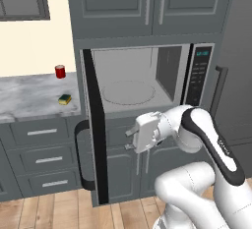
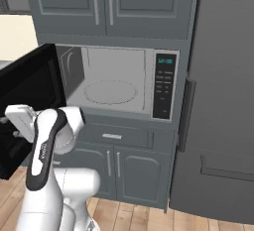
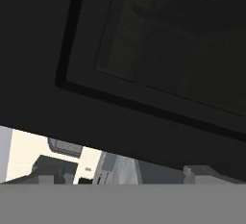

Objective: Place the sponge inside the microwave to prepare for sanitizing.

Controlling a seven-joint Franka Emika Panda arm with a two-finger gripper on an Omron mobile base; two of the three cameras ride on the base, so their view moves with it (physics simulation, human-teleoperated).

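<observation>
Hand (image 1: 129,140) beside open microwave (image 1: 147,78) door

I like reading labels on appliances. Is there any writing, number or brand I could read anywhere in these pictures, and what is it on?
Nothing can be read.
Microwave keypad panel: a lit display and rows of button marks, too small and blurred.
Red can: no readable label.
Sponge: no text.

Flat, even rendered light, sharp throughout; hand view mostly dark.
</observation>
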